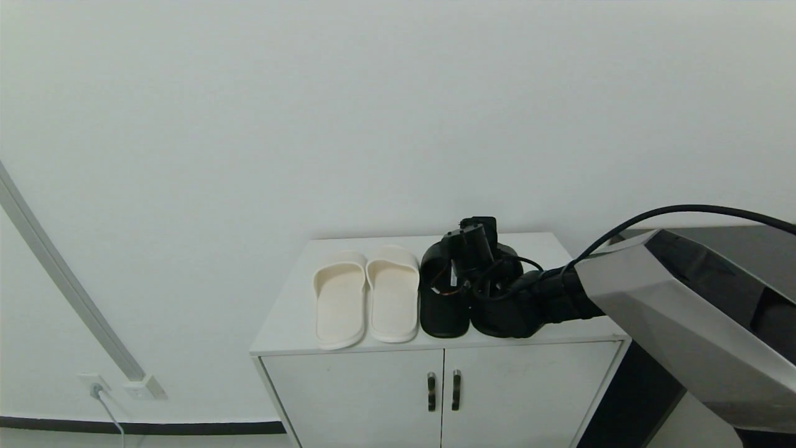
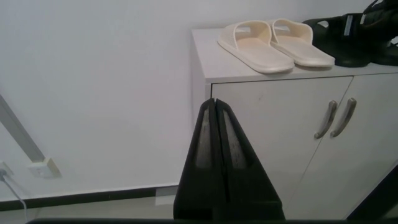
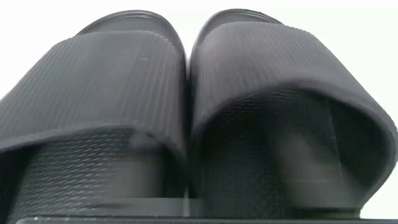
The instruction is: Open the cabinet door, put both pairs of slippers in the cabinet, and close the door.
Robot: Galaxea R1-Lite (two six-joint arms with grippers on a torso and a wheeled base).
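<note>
- Finds the cabinet closed, both doors flush and the two handles side by side at the middle seam.
- Finds the white slippers and black slippers on top of the cabinet, the pairs just beside each other, the black pair on the robot's right.
- Places the right pincer down over the black slippers, close on their straps; still spread but closing, not yet pinching.
- Places the left pincer out from the cabinet's left front corner, apart from it and higher than the top. Sees it pressed together, holding nothing.
- Judges the opening step not yet done, with no slipper inside. Judges the step in hand to be the right arm's approach to the black pair, ahead of the door.
- Judges the next move to call for an open door before any slipper goes in.
- Requires for that a spread pincer brought to one handle, closed round it, then pulled outward along the hinge arc.
- Favours the left arm for this, being free.
- Warns against lifting the black pair early, with nowhere yet to set it.
</note>
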